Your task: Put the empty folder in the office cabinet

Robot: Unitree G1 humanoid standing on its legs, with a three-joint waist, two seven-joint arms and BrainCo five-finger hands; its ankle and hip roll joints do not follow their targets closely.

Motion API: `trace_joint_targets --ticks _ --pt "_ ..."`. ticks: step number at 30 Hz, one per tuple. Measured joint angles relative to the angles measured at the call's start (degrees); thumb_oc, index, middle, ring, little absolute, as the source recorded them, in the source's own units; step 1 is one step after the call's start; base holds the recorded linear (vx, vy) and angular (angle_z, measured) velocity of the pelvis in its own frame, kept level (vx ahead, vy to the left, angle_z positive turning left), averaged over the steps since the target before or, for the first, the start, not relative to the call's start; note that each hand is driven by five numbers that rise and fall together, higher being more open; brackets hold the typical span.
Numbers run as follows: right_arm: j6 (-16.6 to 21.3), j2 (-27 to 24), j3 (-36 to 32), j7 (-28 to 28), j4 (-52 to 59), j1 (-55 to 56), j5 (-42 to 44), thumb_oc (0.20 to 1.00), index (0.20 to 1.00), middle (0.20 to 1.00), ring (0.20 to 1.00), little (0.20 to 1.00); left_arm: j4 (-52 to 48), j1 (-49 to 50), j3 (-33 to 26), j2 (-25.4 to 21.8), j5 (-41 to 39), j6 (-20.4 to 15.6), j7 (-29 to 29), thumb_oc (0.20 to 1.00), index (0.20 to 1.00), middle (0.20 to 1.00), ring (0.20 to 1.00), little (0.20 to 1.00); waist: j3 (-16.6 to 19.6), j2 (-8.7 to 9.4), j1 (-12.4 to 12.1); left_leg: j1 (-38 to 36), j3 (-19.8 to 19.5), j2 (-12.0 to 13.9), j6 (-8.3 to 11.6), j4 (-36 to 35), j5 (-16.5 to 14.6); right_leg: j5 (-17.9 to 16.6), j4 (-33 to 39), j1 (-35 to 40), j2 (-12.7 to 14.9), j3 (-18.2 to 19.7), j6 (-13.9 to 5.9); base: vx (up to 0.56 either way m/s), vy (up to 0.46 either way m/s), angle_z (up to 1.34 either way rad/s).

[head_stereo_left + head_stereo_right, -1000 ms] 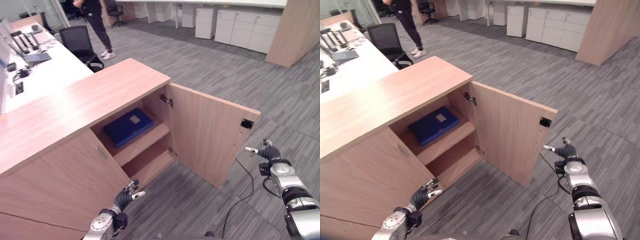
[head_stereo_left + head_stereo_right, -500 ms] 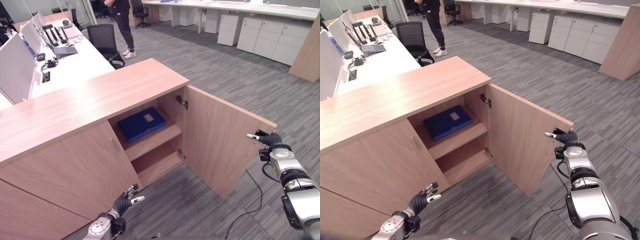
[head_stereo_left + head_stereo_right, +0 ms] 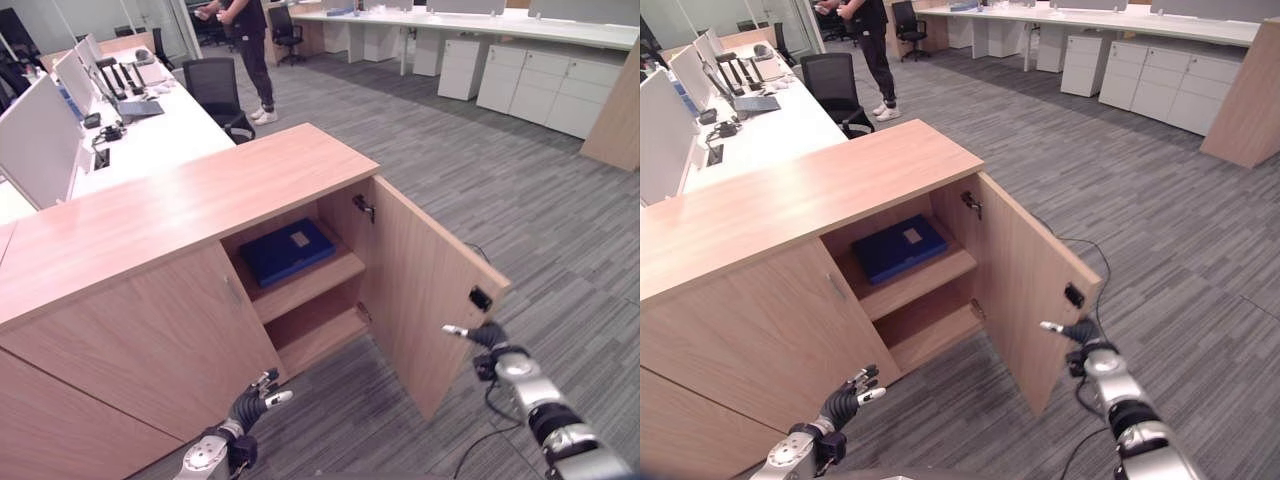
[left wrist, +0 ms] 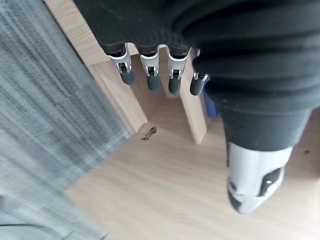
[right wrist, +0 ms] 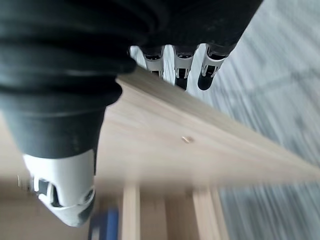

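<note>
One blue folder [image 3: 288, 250] lies on the cabinet's [image 3: 180, 210] upper shelf.
At five o'clock, our right hand [image 3: 478, 335] meets the door [image 3: 425, 290] edge, fingers straight; our left hand [image 3: 250, 405] hangs relaxed, empty.

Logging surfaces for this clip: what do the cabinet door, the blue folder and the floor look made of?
Cabinet door: light wood-grain board, matte, probably laminate, with faint grain lines and a plain flat edge. Blue folder on the upper shelf: smooth dark blue cover with a pale label, likely plastic or coated card. Floor: grey carpet in striped squares, apparently tiles.
</note>
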State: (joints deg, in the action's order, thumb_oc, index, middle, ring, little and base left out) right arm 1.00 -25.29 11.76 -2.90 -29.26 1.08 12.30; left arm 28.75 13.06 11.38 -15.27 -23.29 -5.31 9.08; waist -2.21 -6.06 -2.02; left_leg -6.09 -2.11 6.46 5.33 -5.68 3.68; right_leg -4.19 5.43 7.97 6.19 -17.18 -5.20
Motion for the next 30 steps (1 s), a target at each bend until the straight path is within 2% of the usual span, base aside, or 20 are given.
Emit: trace_joint_targets --ticks 5,11,13,15,19,21,23,24,25,26,27,28,29,30 --pt "-0.08 1.15 4.44 5.95 5.13 5.34 -1.96 1.000 1.000 1.000 1.000 1.000 0.46 0.83 -0.91 0.32 0.17 -0.16 -1.13 1.000 1.000 1.000 1.000 1.000 0.01 0.26 1.17 0.89 -1.24 -0.20 -0.01 -0.01 0.00 0.20 -0.01 -0.17 0.14 -1.05 -0.27 -0.02 -0.011 0.13" --pt "0.25 1.50 8.34 9.98 8.80 4.32 -4.56 1.000 1.000 1.000 1.000 1.000 0.57 1.20 -0.68 0.59 2.30 -0.12 -1.17 1.000 1.000 1.000 1.000 1.000 -0.22 0.55 -0.28 1.56 -1.69 -0.23 0.00 -0.01 0.09 0.23 0.00 -0.49 0.17 -1.65 -0.27 -0.01 0.006 0.05" --pt "0.24 1.73 12.23 12.17 9.46 2.60 -4.47 1.000 1.000 1.000 1.000 1.000 0.43 1.76 -0.67 0.70 2.29 -0.20 -1.15 1.000 1.000 1.000 1.000 1.000 -0.73 0.88 -1.60 1.86 -3.62 -0.58 0.26 0.02 0.70 0.63 -0.02 0.50 0.06 -3.72 -0.48 -0.01 -0.004 0.44" --pt "0.23 2.28 12.96 12.94 9.46 1.09 -4.44 1.000 1.000 1.000 1.000 1.000 0.43 2.10 -0.69 0.73 2.27 -0.30 -1.16 1.000 1.000 1.000 1.000 1.000 -0.90 1.07 -3.12 2.23 -5.89 -0.97 0.35 0.02 0.86 1.10 -0.01 1.40 0.11 -5.82 -0.50 -0.01 -0.027 0.60" --pt "0.24 2.91 12.35 11.70 9.05 -5.15 -4.37 1.000 1.000 1.000 1.000 1.000 0.39 2.77 -0.70 0.45 2.18 -0.45 -1.16 1.000 1.000 1.000 1.000 1.000 -1.75 1.64 -7.01 3.97 -10.12 -1.52 0.39 0.15 1.72 1.60 -0.23 2.09 0.10 -10.02 -0.61 -0.04 -0.029 0.58" --pt "0.57 3.84 11.13 10.68 8.05 -8.52 -4.29 1.000 1.000 1.000 1.000 1.000 0.32 2.82 -0.60 -0.21 2.14 -0.38 -1.16 1.000 1.000 1.000 1.000 1.000 -2.05 2.06 -8.28 4.95 -12.01 -1.58 0.62 0.81 2.06 2.16 -0.11 2.01 0.04 -10.69 -0.61 -0.10 0.048 0.49" --pt "1.54 4.76 8.21 8.46 4.49 -13.35 -2.02 1.000 1.000 1.000 1.000 1.000 0.42 1.45 -0.31 -0.83 1.42 -0.34 -1.19 1.000 1.000 1.000 1.000 1.000 -2.89 2.53 -9.89 8.54 -12.72 -2.91 1.66 4.80 2.71 2.45 -0.68 1.67 -0.37 -11.64 -0.23 -0.15 0.120 0.89" --pt "1.49 2.79 4.93 5.59 3.47 -15.30 -2.02 1.000 1.000 1.000 1.000 1.000 0.46 -1.76 0.71 -0.99 1.08 -0.24 -1.00 1.000 1.000 1.000 1.000 1.000 -4.27 2.84 -9.38 12.70 -9.36 -4.60 4.65 6.76 6.24 3.56 -2.09 0.90 1.20 -13.72 1.21 0.01 0.120 1.50" --pt "1.56 0.64 3.14 4.17 2.33 -16.14 -2.01 1.000 1.000 1.000 1.000 1.000 0.46 -4.08 1.65 -1.24 0.99 -0.19 -1.02 1.000 1.000 1.000 1.000 1.000 -5.55 4.29 -9.65 14.72 -2.24 -5.21 6.72 6.04 7.32 2.36 -2.23 0.39 3.22 -16.82 2.24 0.13 0.142 1.76" --pt "1.39 -1.01 1.76 2.90 0.49 -17.41 -2.02 1.000 1.000 1.000 1.000 1.000 0.46 -5.89 2.27 -1.99 0.98 0.24 -0.63 1.000 1.000 1.000 1.000 1.000 -6.24 5.32 -9.28 16.65 14.15 -3.15 1.06 10.60 2.65 1.87 -1.66 0.85 4.83 -19.78 2.03 0.17 0.123 1.29" --pt "1.14 -1.01 -0.72 1.88 -2.07 -18.41 -2.00 1.000 1.000 1.000 1.000 1.000 0.00 -6.53 2.23 -2.92 0.97 0.25 -0.37 1.000 1.000 1.000 1.000 1.000 -6.80 6.63 -8.21 17.02 26.14 0.43 -1.99 16.07 0.24 1.61 -0.39 2.93 5.62 -21.93 1.23 0.14 0.142 1.24" --pt "0.98 -0.48 -3.54 0.39 -4.66 -18.98 -2.02 1.000 1.000 1.000 1.000 1.000 -0.21 -6.41 2.09 -3.37 0.97 0.15 0.10 1.000 1.000 1.000 1.000 1.000 -6.87 6.81 -7.26 14.95 26.96 2.07 -1.78 18.11 -1.38 2.74 -1.00 4.47 6.38 -22.89 -0.27 0.12 0.135 0.80" --pt "1.00 -1.14 -5.40 -1.05 -5.22 -18.84 -2.04 1.000 1.000 1.000 1.000 1.000 -0.44 -5.31 2.02 -3.50 0.96 0.03 0.36 1.000 1.000 1.000 1.000 1.000 -6.46 6.43 -7.90 12.93 22.03 1.92 -1.13 16.80 -1.66 4.18 -2.78 5.05 7.41 -22.57 -1.62 0.17 0.222 0.39" --pt "1.00 -1.06 -6.01 -1.56 -5.77 -18.85 -2.03 1.000 1.000 1.000 1.000 1.000 -0.70 -4.53 2.11 -3.95 1.00 0.15 0.67 1.000 1.000 1.000 1.000 1.000 -6.33 6.25 -7.93 11.51 20.37 1.90 -0.94 16.96 -1.82 4.65 -3.97 5.45 8.03 -22.63 -2.40 0.14 0.215 0.32"
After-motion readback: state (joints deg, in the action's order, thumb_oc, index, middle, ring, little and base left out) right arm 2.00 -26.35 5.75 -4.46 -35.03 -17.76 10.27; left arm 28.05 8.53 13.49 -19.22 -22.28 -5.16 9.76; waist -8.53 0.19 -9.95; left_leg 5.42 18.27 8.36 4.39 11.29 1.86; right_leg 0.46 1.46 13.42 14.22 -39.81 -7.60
